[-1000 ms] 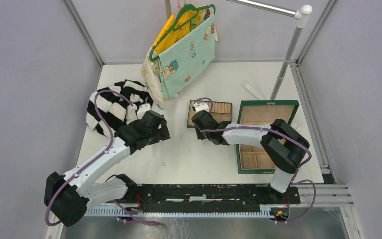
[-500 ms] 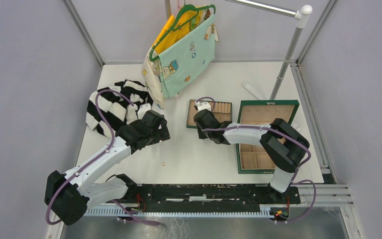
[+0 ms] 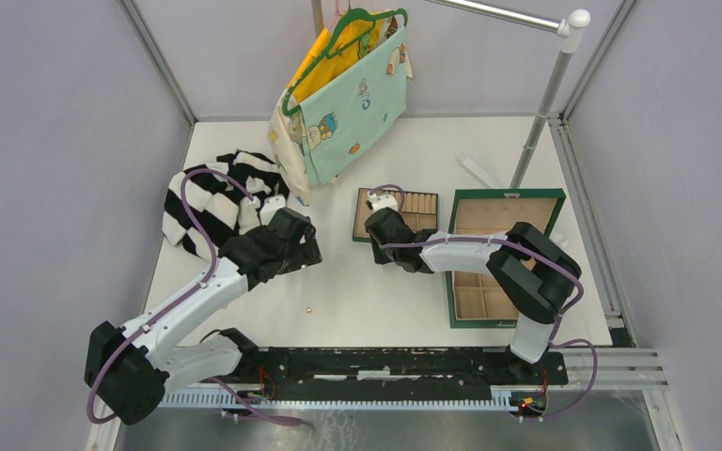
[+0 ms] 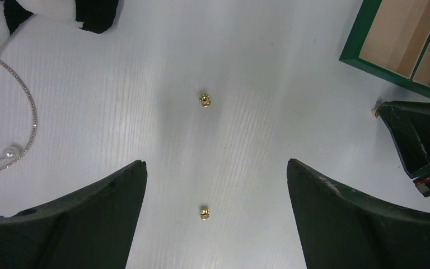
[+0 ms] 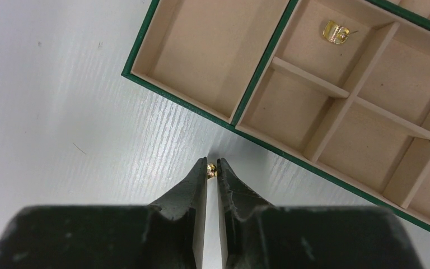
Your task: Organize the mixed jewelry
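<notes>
My right gripper is shut on a tiny gold piece, pinched at the fingertips just off the edge of the small green-rimmed tray with tan compartments. A gold ring piece lies in one compartment. In the top view the right gripper hangs over the tray's left end. My left gripper is open above the table, with one gold bead between its fingers and another farther ahead. A thin pale chain with pearl ends lies to the left. One gold bead shows in the top view.
A large green box with tan compartments stands at the right. A striped black-and-white garment lies at the left behind my left gripper. Clothes on a green hanger hang from a rail with an upright pole.
My right gripper has hardly moved. The left arm has hardly moved.
</notes>
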You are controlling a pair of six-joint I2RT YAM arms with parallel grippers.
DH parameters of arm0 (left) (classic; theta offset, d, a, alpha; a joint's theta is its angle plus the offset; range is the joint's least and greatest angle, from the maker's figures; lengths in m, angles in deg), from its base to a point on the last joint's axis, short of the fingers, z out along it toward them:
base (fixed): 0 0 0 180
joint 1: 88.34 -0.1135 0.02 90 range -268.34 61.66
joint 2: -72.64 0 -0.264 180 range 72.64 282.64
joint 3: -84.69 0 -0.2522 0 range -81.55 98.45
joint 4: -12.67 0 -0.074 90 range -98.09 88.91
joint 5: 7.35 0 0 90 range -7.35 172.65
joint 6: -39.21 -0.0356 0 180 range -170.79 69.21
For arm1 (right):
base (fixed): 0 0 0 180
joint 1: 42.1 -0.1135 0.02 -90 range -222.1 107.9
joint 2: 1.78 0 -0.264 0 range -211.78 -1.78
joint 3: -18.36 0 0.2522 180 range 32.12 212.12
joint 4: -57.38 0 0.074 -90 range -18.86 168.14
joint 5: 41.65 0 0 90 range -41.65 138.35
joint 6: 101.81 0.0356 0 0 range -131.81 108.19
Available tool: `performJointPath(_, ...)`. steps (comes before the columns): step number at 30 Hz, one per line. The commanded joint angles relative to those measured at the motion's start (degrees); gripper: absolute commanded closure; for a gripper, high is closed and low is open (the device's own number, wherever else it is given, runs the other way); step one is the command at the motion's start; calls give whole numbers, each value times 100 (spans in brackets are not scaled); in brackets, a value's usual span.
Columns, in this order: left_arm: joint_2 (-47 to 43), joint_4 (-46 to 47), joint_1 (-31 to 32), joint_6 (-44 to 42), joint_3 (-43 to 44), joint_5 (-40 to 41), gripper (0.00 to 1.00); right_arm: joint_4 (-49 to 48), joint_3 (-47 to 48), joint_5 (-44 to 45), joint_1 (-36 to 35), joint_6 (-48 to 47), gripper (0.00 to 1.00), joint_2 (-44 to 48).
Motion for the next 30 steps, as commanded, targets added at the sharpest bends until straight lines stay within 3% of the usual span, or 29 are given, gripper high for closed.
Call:
performJointPath(1,12,36,21,-59,108,196,0,-229,17,-7,23,83,85,-8)
performJointPath(3,3,41,20,-60,109,195,0,-229,17,-22,27,78,88,7)
performJointPath(6,-1,41,24,-69,100,202,0,-206,17,-40,23,87,100,47)
performJointPath(15,-28,-5,21,-125,173,311,0,-99,-136,-479,146,-193,100,759)
performJointPath(19,-132,-151,20,42,275,655,0,-273,-147,-2306,737,-402,100,1101)
performJointPath(24,-512,80,20,-38,202,687,0,-460,41,-3728,1244,-610,100,1433)
performJointPath(30,-296,100,20,-78,223,534,0,-682,435,-5219,1433,-675,100,1357)
